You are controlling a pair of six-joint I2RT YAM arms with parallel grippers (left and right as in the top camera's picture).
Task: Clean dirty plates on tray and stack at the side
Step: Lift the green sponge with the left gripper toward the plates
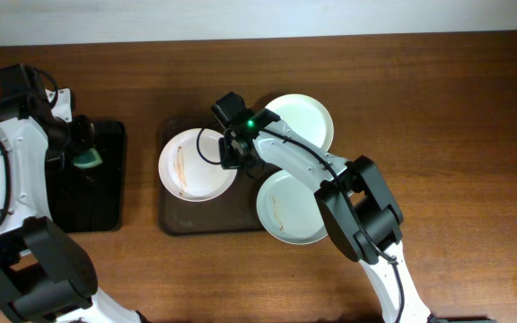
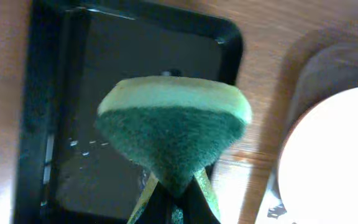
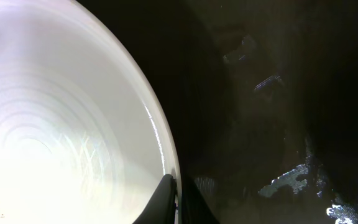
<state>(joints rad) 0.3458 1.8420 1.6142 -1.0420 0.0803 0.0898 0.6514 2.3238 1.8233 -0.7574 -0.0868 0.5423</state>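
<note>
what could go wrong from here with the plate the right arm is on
1. The right gripper pinches only the rim of the plate, so the plate may slip or tip when lifted.
2. The left gripper holds the sponge pinched across its middle, so it may twist under scrubbing.
3. The right arm lies over a second plate and could nudge it.

Wrist views blurred; plate (image 3: 61,124) glares white.
</note>
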